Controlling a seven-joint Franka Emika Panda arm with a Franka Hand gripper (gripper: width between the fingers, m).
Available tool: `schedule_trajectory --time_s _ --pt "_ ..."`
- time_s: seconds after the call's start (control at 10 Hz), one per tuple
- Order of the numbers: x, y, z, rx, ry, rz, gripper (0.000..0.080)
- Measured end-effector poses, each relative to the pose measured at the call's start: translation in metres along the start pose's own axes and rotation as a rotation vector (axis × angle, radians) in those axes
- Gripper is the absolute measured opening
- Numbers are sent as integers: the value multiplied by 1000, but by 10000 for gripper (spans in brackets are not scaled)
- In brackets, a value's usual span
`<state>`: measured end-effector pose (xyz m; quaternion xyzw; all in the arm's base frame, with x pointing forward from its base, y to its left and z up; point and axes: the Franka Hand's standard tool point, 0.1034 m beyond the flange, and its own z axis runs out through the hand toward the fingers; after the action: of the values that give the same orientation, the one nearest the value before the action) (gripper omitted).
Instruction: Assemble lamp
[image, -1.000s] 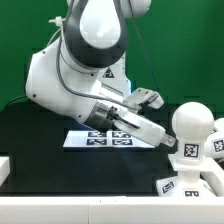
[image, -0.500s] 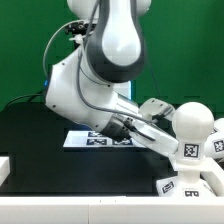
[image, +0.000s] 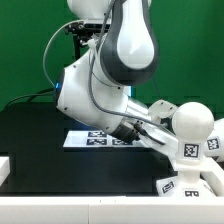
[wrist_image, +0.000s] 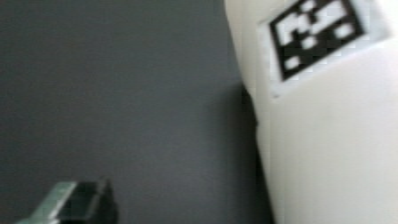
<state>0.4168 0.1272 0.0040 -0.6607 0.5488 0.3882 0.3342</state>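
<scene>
The white round bulb stands upright at the exterior view's right, with a tagged body below its ball. It sits above the blocky white tagged base at the lower right. My gripper reaches low toward the bulb's tagged body from the exterior view's left, in view below my own arm. In the wrist view a white part with a tag fills one side, with dark table beside it. One dark fingertip shows far off to the side, apart from the white part, so the jaws stand open. The shade is partly in view at the exterior view's right edge.
The marker board lies on the black table under my arm. A white ledge runs along the table's near edge. A green backdrop stands behind.
My arm has swung toward the exterior view's right and come down lower. The hand has moved closer to the bulb. The bulb and base have not moved.
</scene>
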Motion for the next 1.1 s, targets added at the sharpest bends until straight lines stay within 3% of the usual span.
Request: schedule_trajectory --time_s 0.1,0.3,0.4,0.5,0.7,0.8,0.9,1.0,1.1 --pt "0 0 0 1 0 0 476" --pt "0 0 -1 2 -1 1 147" --pt "-8 -5 -6 6 -21 -14 147" --pt "-12 -12 -20 2 21 -45 46" --pt "-39 -21 -48 -2 75 -120 46" --pt "-54 -30 -69 7 84 -154 46" --pt "-67 -39 -88 -5 165 -180 46" --pt "-78 -44 -94 -17 228 -216 46" --pt "-70 -43 -91 -6 297 -209 47"
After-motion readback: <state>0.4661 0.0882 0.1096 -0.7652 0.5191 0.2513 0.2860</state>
